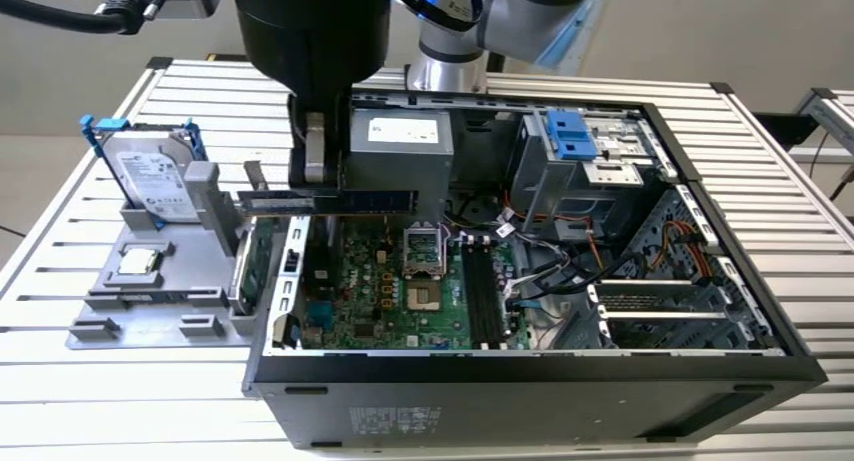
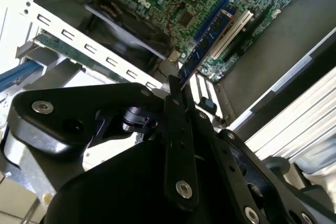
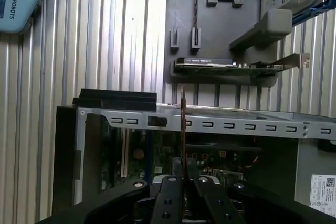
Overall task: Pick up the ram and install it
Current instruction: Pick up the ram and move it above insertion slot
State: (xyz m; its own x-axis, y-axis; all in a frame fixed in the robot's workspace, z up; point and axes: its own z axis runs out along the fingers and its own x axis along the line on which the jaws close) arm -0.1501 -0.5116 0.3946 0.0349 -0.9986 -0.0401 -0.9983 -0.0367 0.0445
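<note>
Over the open computer case's (image 1: pixel 534 366) side wall, the gripper (image 1: pixel 316 186) is clenching the ram (image 1: pixel 380 201) between its 2 fingers, holding it level and edge-down, seemingly to suit the motherboard (image 1: pixel 387 281) slots.

Matt black gripper (image 1: pixel 316 186), bright screw heads on its links, pinches the ram (image 1: pixel 380 199), a dark board with a slight sheen. Beneath it is the case (image 1: pixel 534 391), a matt black shell with bare grey sheet steel inside. Beside the gripper, a matt grey plastic tray (image 1: pixel 147 291) sits on a ribbed, satin metal table (image 1: pixel 80 401).
</note>
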